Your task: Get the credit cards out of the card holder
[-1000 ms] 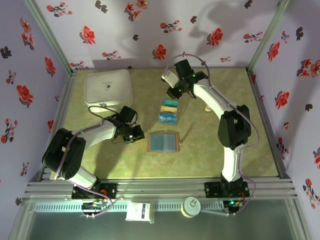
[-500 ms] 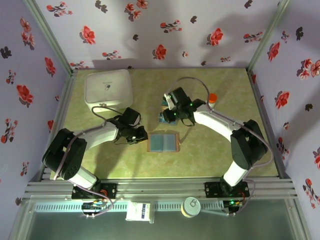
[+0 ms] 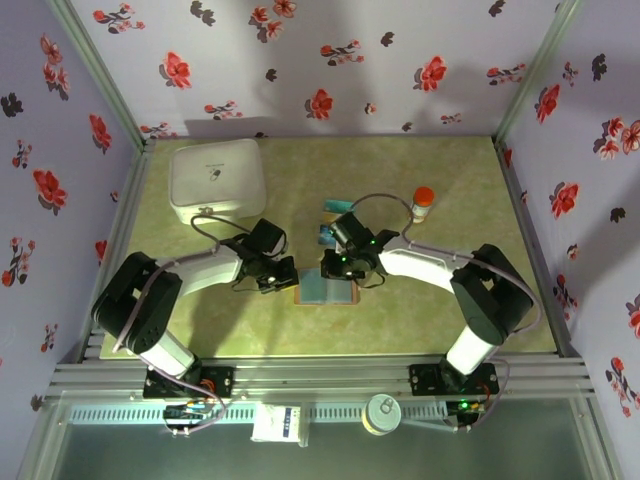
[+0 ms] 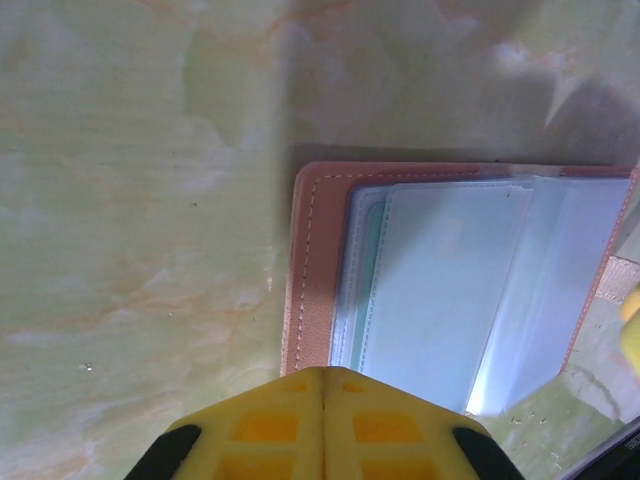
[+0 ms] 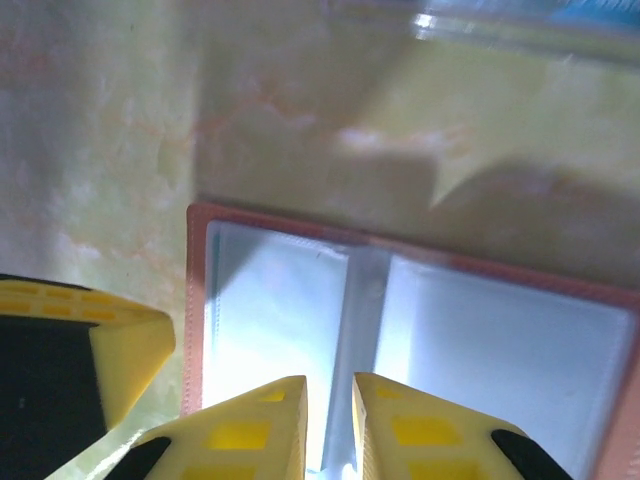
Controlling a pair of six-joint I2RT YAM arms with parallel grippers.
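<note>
The right gripper (image 3: 340,266), fingers barely apart, has come back onto the open brown leather card holder (image 3: 328,287) in the middle of the desk (image 3: 450,300), and the left gripper (image 3: 284,278), now pressed together, sits at its left edge, so another card pull looks near.

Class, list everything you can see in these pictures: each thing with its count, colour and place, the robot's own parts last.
table: one, pale green, under everything
white box: one, white, far left
card holder: one, brown with blue-grey pockets, open between the grippers
clear box: one, see-through, behind the card holder
credit cards: count hidden, blue and teal, in the clear box
bottle: one, orange cap, far side, right of centre
left gripper: one, yellow jaws shut, at the card holder's left edge
right gripper: one, yellow jaws slightly apart, over the card holder's fold
</note>
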